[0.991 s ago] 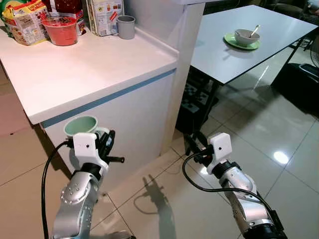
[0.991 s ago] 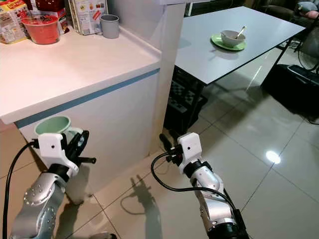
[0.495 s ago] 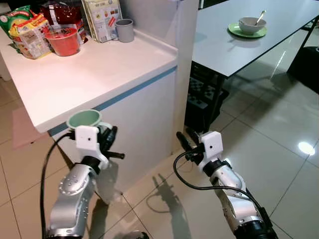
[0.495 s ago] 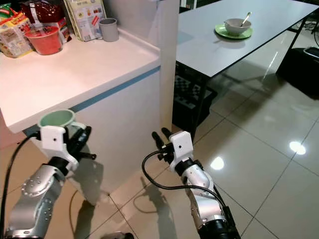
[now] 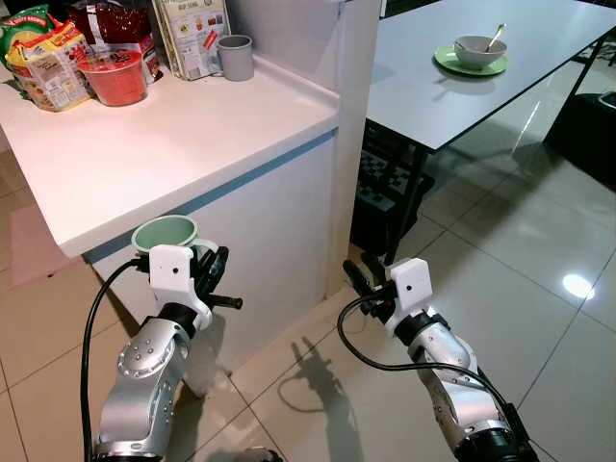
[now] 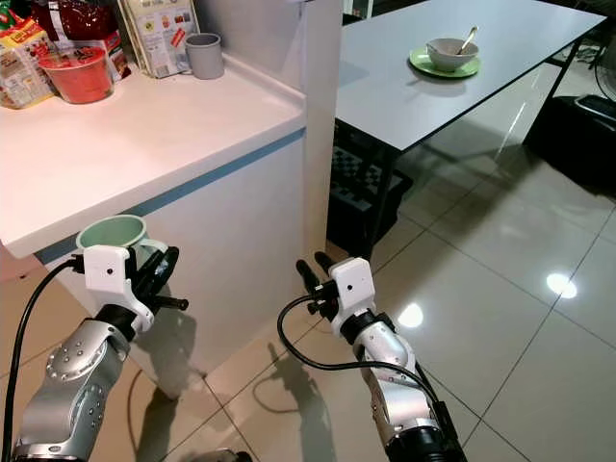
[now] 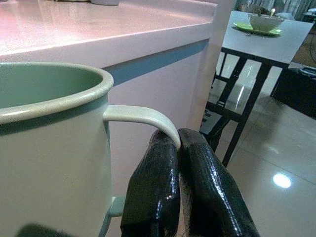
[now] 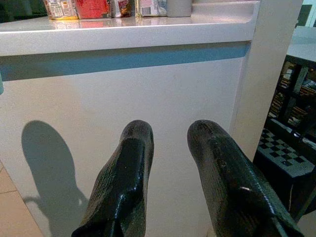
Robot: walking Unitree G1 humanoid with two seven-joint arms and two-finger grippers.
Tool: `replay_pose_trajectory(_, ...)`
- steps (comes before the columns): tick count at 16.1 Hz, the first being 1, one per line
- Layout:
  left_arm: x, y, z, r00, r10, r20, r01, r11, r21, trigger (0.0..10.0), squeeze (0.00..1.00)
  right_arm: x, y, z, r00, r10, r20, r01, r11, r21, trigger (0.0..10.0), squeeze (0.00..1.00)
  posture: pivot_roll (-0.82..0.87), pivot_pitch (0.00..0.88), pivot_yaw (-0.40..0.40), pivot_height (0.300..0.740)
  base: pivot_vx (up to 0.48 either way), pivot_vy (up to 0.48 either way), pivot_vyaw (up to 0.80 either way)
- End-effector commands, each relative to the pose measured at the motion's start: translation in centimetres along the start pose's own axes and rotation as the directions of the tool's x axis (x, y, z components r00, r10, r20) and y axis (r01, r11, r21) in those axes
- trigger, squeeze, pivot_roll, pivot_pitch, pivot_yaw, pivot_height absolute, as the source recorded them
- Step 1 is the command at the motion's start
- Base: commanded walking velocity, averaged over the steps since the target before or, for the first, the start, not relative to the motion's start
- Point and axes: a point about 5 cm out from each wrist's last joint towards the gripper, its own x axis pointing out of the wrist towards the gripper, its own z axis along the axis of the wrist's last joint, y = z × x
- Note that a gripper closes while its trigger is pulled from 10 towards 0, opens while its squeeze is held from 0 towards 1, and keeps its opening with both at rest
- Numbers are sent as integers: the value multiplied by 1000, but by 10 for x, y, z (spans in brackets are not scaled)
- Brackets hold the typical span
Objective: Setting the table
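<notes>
A pale green mug (image 5: 165, 234) is held upright in front of the white counter (image 5: 183, 144), below its edge. My left gripper (image 7: 178, 143) is shut on the mug's handle (image 7: 143, 116). My right gripper (image 5: 363, 272) hangs open and empty over the floor beside the counter's corner, its fingers (image 8: 126, 168) apart. On the far grey dining table (image 5: 452, 82) stands a green plate (image 5: 469, 64) with a white bowl (image 5: 477, 47) and a spoon in it.
On the counter's back stand a grey cup (image 5: 235, 57), a red bowl (image 5: 115, 75), snack bags (image 5: 43, 48) and a box (image 5: 192, 34). A black chequered crate (image 5: 385, 192) sits under the table. Glossy tiled floor (image 5: 539, 289) spreads to the right.
The camera view has shifted a little. The mug stays in my left gripper and the right gripper stays open, both in much the same pose.
</notes>
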Motion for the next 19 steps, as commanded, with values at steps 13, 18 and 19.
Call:
replay_pose_trajectory(13, 10, -10, -4, 997, 68, -45, -63, 993, 103, 10000, 0, -4, 7, -3, 999, 45, -29, -45, 999, -5, 10000, 0, 79, 0, 16, 740, 0, -195, 0)
replay_pose_trajectory(18, 15, -13, -6, 994, 76, -74, -60, 977, 206, 10000, 0, -6, 11, -5, 999, 35, -27, -35, 999, 8, 10000, 0, 72, 0, 25, 740, 191, -206, 0)
replay_pose_trajectory(19, 15, -13, -6, 994, 76, -76, -58, 976, 211, 10000, 0, -6, 12, -5, 999, 37, -30, -37, 999, 5, 10000, 0, 72, 0, 29, 740, 0, 0, 0)
